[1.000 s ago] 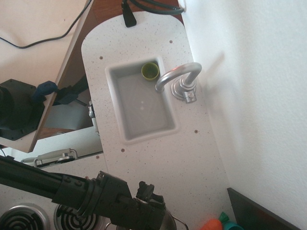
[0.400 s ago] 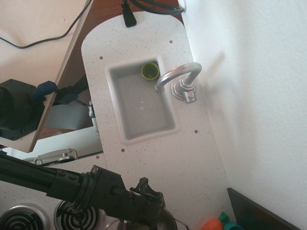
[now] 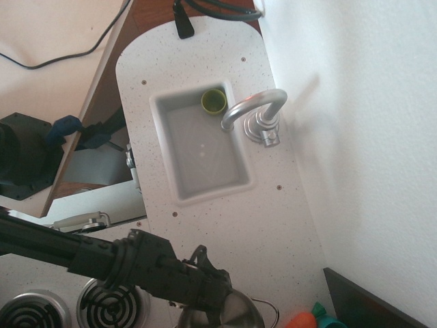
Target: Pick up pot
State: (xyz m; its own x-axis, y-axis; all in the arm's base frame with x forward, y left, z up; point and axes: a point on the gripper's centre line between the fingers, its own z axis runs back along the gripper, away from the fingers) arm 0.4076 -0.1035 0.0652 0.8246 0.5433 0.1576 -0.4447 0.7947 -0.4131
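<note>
The pot is shiny steel and sits at the bottom edge of the view, right of the stove burners, partly cut off. One thin wire loop handle sticks out on its right. My black gripper reaches in from the lower left and sits on the pot's left rim. Its fingers are mostly hidden against the pot and appear closed on the rim. The pot looks lifted toward the camera.
A white sink holds a small green cup in its far corner, beside a silver faucet. Two coil burners lie at the bottom left. Orange and teal toys and a dark panel are at the bottom right.
The arm has shifted slightly left and up in the view. The pot now shows larger and further right, with its wire handle more exposed, as if raised.
</note>
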